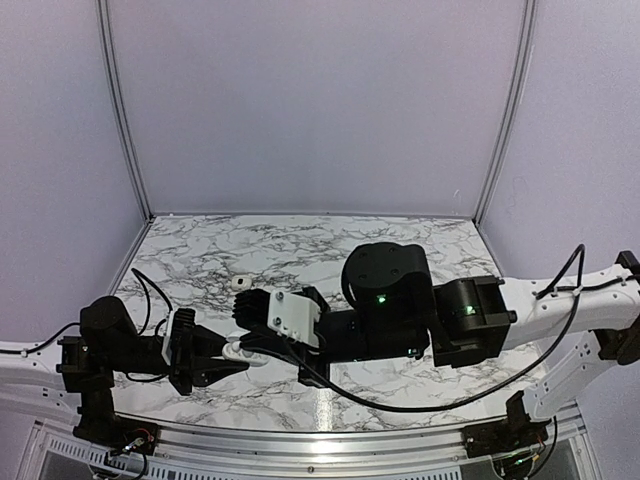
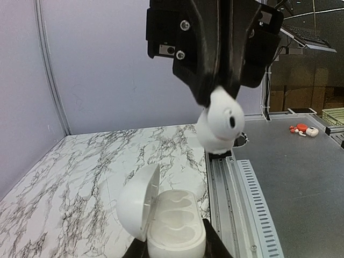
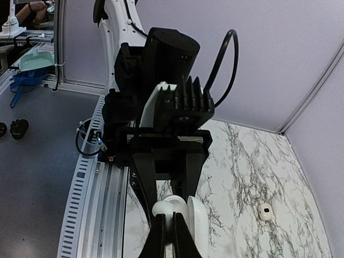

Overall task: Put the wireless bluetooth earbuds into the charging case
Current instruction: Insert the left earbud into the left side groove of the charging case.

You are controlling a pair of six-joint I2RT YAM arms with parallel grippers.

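The charging case [image 2: 174,228] is a glossy white pebble with its lid [image 2: 138,201] swung open to the left and two bare sockets showing. My left gripper [image 2: 174,246] is shut on its base, well above the marble near the table's front edge. Above the case hangs my right gripper [image 3: 171,228], shut on one white earbud [image 2: 220,122] with a dark spot. That earbud [image 3: 164,208] is a short way above the open case [image 3: 196,226], not touching it. A small squarish white object lies loose on the marble, further back; it is also in the right wrist view [image 3: 263,211]. From above, the left gripper [image 1: 232,358] and right gripper [image 1: 243,318] meet front left.
The marble tabletop [image 1: 330,250] is walled by pale panels at the back and sides. A metal rail [image 2: 244,204] runs along the table's near edge. A black cable [image 1: 400,405] from the right arm loops over the front of the marble.
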